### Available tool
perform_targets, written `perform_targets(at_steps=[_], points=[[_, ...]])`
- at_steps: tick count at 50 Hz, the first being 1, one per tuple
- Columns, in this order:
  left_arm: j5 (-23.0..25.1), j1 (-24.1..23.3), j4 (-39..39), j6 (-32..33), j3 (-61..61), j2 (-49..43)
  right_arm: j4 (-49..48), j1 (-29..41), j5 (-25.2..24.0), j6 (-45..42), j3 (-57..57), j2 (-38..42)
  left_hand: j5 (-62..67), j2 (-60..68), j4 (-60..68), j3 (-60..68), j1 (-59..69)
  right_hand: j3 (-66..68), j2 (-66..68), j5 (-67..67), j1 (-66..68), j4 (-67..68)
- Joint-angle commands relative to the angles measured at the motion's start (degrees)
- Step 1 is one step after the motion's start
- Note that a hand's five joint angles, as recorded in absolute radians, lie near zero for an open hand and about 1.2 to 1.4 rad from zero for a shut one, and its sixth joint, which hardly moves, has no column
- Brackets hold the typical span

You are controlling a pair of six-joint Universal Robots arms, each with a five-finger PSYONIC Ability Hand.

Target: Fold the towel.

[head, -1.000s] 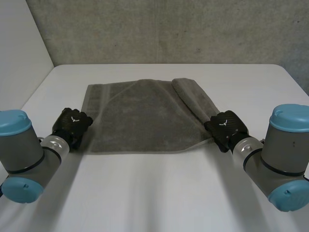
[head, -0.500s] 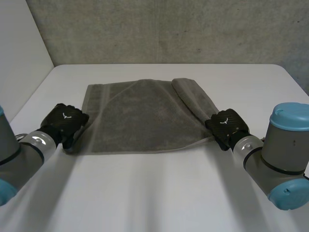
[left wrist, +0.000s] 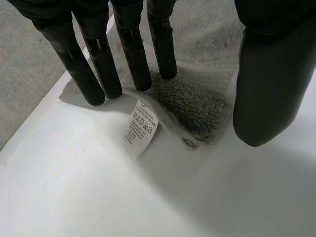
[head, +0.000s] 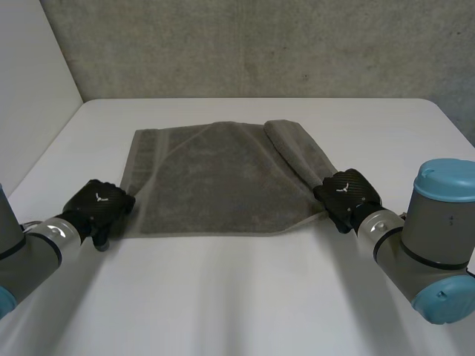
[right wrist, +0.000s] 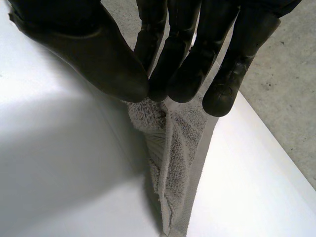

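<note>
Left arm reaches in low from the near left. The left hand (head: 100,206) sits at the near left corner of the towel (head: 215,174). In its wrist view the fingers (left wrist: 131,49) are straight, with their tips down on the corner's edge. The thumb (left wrist: 269,89) stands well apart on the other side, so this hand is spread and grips nothing. The turned-up corner and its white care label (left wrist: 140,126) lie on the table between fingers and thumb. Right arm comes in from the near right, and the right hand (head: 347,191) is at the towel's near right corner. In its wrist view the thumb (right wrist: 98,54) is closed against the fingers (right wrist: 182,74), pinching a bunched strip of towel (right wrist: 177,148) that trails away from the fingertips. The grey towel lies mostly flat mid-table. Its right side is gathered into a rolled band running from the far edge to the right hand. The table (head: 245,297) is white. A concrete wall (head: 260,44) stands behind it, and a white panel (head: 30,74) at the left.
</note>
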Motion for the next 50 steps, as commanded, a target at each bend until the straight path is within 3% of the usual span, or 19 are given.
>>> perform_targets(at_steps=[1,30,50], points=[[-0.3,0.7,1.6,2.9,0.6,-1.9,0.0,0.1,-0.1,0.0,0.0,0.1,-14.7,-5.3,-5.8,-5.0,-5.7,2.7,3.6,3.0,4.1,3.1],[-0.5,0.5,5.7,3.2,3.3,-6.4,0.1,0.4,-0.1,0.0,0.1,0.1,-13.0,-3.7,-4.1,-3.3,-4.0,2.7,3.6,3.0,4.1,3.1],[-1.2,-0.3,6.5,2.5,6.6,-7.9,0.1,0.4,-0.2,0.0,0.0,0.1,-1.0,8.3,7.8,8.6,8.0,2.7,3.6,3.0,4.1,3.1]])
